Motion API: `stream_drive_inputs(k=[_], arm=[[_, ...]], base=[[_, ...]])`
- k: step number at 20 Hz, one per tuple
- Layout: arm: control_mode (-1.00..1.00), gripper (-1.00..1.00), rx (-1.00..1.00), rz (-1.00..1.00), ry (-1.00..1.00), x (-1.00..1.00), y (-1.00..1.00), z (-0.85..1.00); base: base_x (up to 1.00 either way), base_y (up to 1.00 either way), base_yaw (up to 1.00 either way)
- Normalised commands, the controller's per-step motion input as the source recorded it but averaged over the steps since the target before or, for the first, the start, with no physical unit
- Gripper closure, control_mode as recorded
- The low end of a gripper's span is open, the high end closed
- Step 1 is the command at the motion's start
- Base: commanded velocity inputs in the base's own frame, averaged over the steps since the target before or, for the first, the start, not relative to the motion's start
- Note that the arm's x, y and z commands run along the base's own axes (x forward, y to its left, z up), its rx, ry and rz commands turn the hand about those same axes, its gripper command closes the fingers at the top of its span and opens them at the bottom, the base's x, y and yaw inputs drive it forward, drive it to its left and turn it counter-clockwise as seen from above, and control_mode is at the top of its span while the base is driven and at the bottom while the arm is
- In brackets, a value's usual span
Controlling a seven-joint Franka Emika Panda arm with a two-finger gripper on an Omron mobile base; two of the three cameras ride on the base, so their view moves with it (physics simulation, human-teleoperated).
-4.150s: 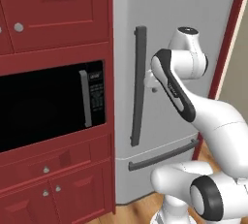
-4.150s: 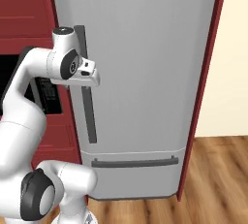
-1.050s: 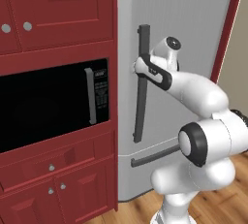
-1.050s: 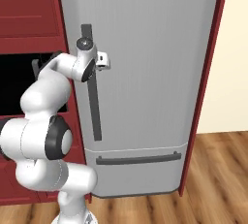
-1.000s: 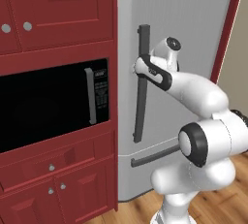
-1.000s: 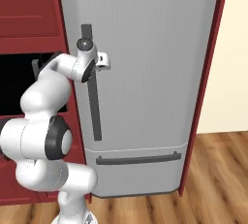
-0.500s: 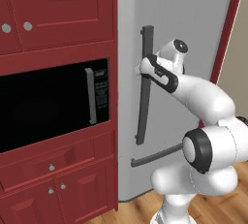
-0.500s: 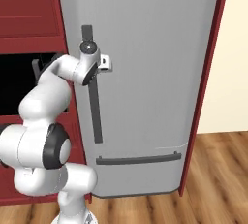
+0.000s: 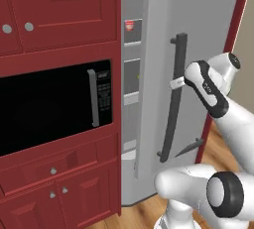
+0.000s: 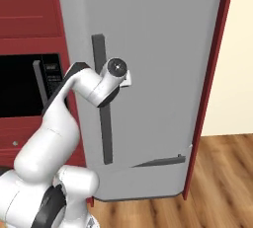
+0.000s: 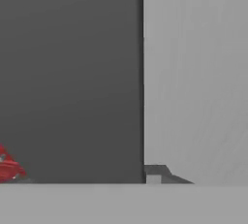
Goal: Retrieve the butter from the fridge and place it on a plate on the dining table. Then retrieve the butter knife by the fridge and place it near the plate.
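The fridge [image 9: 208, 20] [image 10: 163, 49] is a tall light-grey appliance, and its door stands ajar at the left edge. My gripper [image 9: 176, 83] [image 10: 127, 79] is shut on the long dark-grey bar handle [image 9: 173, 119] [image 10: 104, 133], about a third of the way down it. In the hand view the handle [image 11: 72, 72] sits very close, with the grey door to its right. Grey inner shelves [image 9: 131, 62] show through the gap. The butter is hidden. The plate, the dining table and the butter knife are out of view.
A small red-and-white cup [image 9: 129, 25] stands on the top inner shelf. A black microwave [image 9: 49, 109] sits in red cabinets [image 9: 59, 10] left of the fridge. A dark-red panel [image 10: 207, 89] borders the fridge on the right, above wooden floor [image 10: 222, 172].
The fridge door has swung out from nearly closed, opening a gap that shows the shelves. My hand has moved right with the handle.
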Motion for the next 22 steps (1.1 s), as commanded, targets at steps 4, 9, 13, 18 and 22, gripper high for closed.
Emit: stream_drive_inputs(k=[4,9,13,18,22], arm=[[-1.00,1.00,0.03,0.00,-0.01,-0.96,-1.00,0.00],[-1.00,1.00,0.00,-0.03,0.01,-0.69,-1.00,0.00],[-1.00,1.00,0.00,-0.04,0.01,-0.43,-0.79,0.04],[-1.00,-1.00,0.00,-0.01,0.00,-0.25,-0.09,0.04],[-1.00,-1.00,-0.05,-0.05,0.00,-0.51,0.00,0.27]], base=[[0.00,0.00,0.00],[0.00,0.00,0.00],[0.00,0.00,0.00],[0.00,0.00,0.00],[0.00,0.00,0.00]])
